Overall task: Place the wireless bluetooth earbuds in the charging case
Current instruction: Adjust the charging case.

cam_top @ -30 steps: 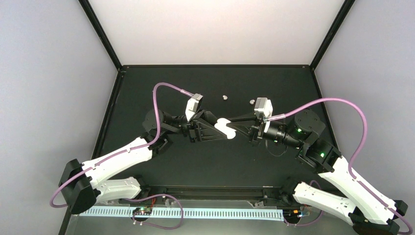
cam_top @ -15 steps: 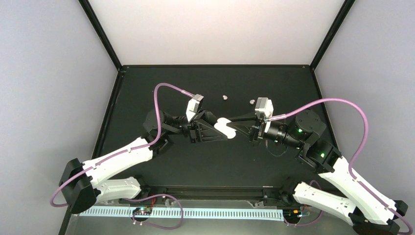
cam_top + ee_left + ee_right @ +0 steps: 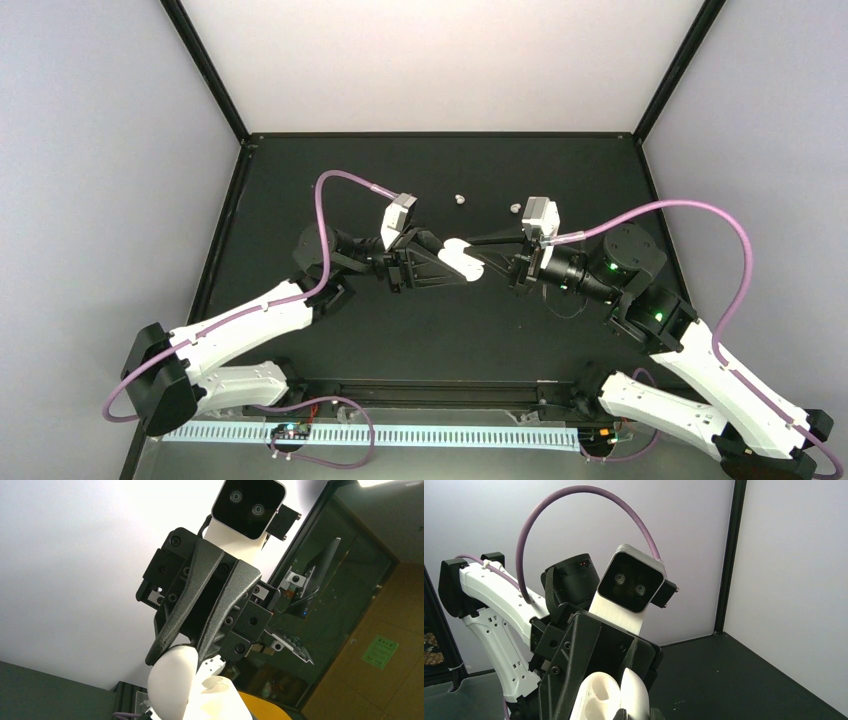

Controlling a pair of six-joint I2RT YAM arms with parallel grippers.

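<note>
Top external shows one open white charging case (image 3: 460, 257) held above the counter (image 3: 400, 330), with my left tool (image 3: 445, 270) and right tool (image 3: 488, 263) both clamped on it. Two small pale earbuds (image 3: 459, 199) lie apart on the counter behind it.

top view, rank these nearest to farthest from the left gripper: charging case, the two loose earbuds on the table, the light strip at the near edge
1. charging case: at the left gripper fingertips, mid-table.
2. left earbud: on the table beyond the case, toward the back.
3. right earbud: toward the back and off to the right.
4. light strip: along the near edge.
</note>
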